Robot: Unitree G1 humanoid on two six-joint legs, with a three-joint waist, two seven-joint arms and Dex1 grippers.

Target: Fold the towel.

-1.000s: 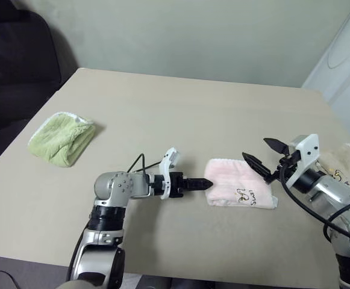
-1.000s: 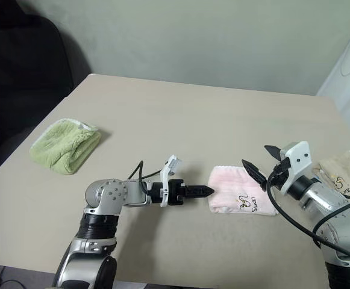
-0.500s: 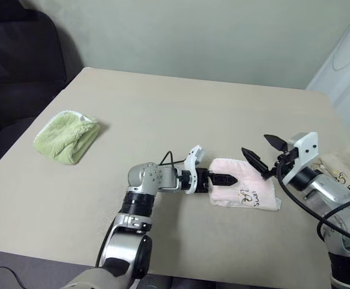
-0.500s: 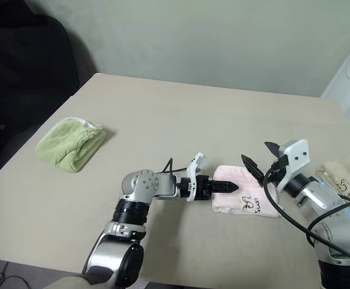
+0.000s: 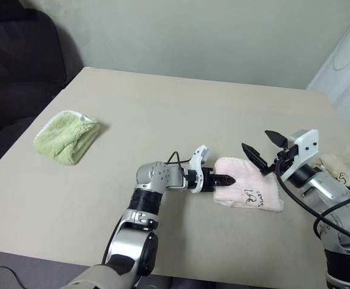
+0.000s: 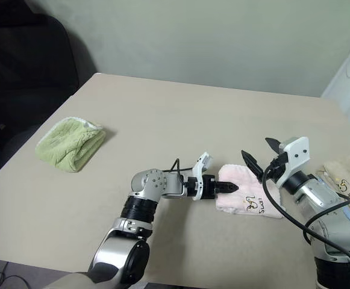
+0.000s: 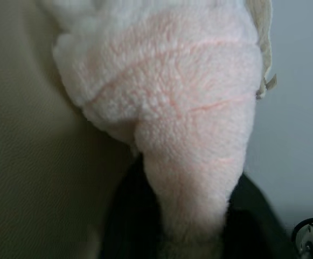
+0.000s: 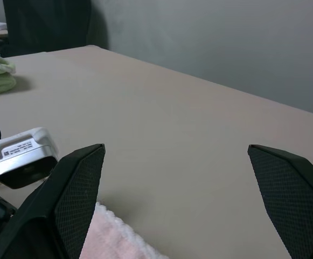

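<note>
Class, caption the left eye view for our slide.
Left pincer shut on pink towel; right pincer open above it.

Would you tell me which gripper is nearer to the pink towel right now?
The left. The left gripper is shut on the pink towel at its near-left edge, pinching a fold of it. The right gripper is open well above the towel's far right part, not touching it.

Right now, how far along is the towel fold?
Done: the pink towel already lies folded into a small rectangle on the table, printed mark up. In hand: the left gripper has its jaws shut on the towel's left edge; the left wrist view shows pink terry pinched between them. The right gripper hovers above the towel's right side, jaws open. Left: any further fold, then release.
</note>
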